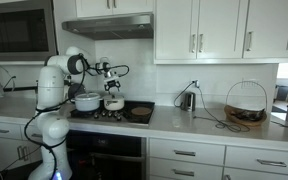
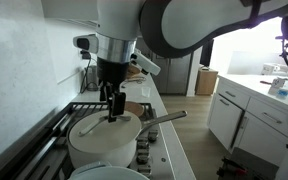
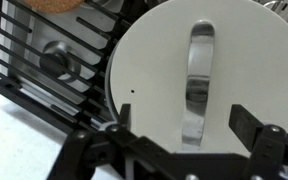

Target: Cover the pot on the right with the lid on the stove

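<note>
The small silver-white pot [image 1: 114, 103] [image 2: 99, 148] stands on the black stove [image 1: 104, 115] [image 3: 44, 50], its long handle [image 2: 164, 118] pointing away from the wall. A round pale lid [image 3: 164, 70] [image 2: 104, 126] with a shiny strap handle [image 3: 196, 80] lies flat on it. My gripper [image 3: 184, 125] [image 2: 112, 105] [image 1: 111, 88] hangs just above the lid and is open. Its dark fingers [image 3: 246, 125] stand wide on either side of the strap handle without touching it.
A bigger white pot [image 1: 87, 101] [image 2: 104, 172] sits beside the small one. A flat brownish cork trivet is on the other side. A kettle [image 1: 187, 100] and a wire basket [image 1: 246, 105] stand further along the counter. The range hood [image 1: 109, 27] hangs overhead.
</note>
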`<act>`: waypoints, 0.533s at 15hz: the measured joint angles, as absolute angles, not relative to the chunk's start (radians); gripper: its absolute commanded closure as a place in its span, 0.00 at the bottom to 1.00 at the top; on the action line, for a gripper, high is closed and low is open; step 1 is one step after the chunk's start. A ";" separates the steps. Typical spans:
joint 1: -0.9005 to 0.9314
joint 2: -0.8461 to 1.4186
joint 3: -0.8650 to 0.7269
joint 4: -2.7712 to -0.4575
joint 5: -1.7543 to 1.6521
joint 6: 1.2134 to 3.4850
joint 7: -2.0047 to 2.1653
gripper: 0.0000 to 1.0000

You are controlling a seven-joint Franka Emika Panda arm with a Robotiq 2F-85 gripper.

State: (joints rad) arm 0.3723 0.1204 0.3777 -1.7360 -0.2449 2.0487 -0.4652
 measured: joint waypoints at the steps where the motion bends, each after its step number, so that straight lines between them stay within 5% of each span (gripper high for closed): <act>1: 0.370 0.116 0.373 -1.736 -0.242 2.049 -0.464 0.00; 8: 0.324 0.065 0.324 -1.735 -0.169 2.011 -0.406 0.00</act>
State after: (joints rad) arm 0.3240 0.0654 0.3237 -1.7353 -0.1691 2.0107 -0.4059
